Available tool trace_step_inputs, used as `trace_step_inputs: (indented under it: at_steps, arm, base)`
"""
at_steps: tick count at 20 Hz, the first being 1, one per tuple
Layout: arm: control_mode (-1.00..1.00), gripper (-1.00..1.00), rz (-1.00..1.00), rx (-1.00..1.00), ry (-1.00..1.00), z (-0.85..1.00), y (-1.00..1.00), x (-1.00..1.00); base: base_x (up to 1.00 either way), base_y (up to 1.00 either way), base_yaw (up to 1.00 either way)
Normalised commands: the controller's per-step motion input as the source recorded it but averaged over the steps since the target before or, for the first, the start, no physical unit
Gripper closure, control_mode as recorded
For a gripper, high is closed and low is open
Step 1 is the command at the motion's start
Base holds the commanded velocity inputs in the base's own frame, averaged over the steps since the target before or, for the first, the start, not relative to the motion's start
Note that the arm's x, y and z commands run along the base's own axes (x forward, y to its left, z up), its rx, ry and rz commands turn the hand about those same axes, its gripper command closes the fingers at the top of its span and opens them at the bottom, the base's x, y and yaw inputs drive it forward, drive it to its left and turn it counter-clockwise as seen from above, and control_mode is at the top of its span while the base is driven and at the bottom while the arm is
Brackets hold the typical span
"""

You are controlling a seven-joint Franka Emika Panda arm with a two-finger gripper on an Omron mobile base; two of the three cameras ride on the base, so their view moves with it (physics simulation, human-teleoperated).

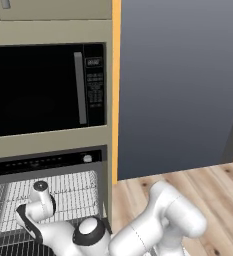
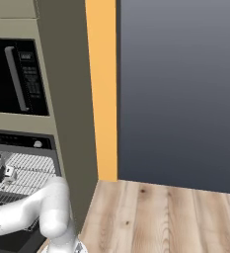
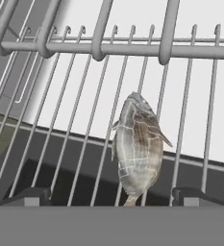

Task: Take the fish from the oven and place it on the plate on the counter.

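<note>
The fish, a small pale tan-grey piece, lies on a grey wire rack inside the oven, whose black control strip sits above the open cavity. In the hand view my gripper is open, its two dark fingertips standing wide apart on either side of the fish's near end, a little short of it. In the left base view the arm's wrist reaches into the oven over the rack. The plate and the counter are out of view.
A black microwave with a vertical grey handle sits above the oven. A higher rack's rail crosses beyond the fish. A tall cabinet side and an orange strip stand right of the oven, with wooden floor beyond.
</note>
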Motion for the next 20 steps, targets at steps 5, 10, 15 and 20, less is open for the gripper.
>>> trace_step_inputs:
  at_steps: [5, 10, 15, 20]
  arm:
    - [-1.0, -1.0, -0.05, -0.01, -0.12, -0.05, -0.12, 0.0]
    - [-1.0, -1.0, -0.08, 0.0, -0.11, -0.27, -0.09, 0.0]
    - [-1.0, -1.0, -0.04, 0.0, -0.07, -0.54, -0.05, 0.0]
    - [-1.0, -1.0, -0.01, 0.0, -0.07, -0.11, 0.0, 0.06]
  base:
    - [0.0, 0.0, 0.0]
    - [0.0, 0.0, 0.0]
    - [0.0, 0.0, 0.0]
    - [0.0, 0.0, 0.0]
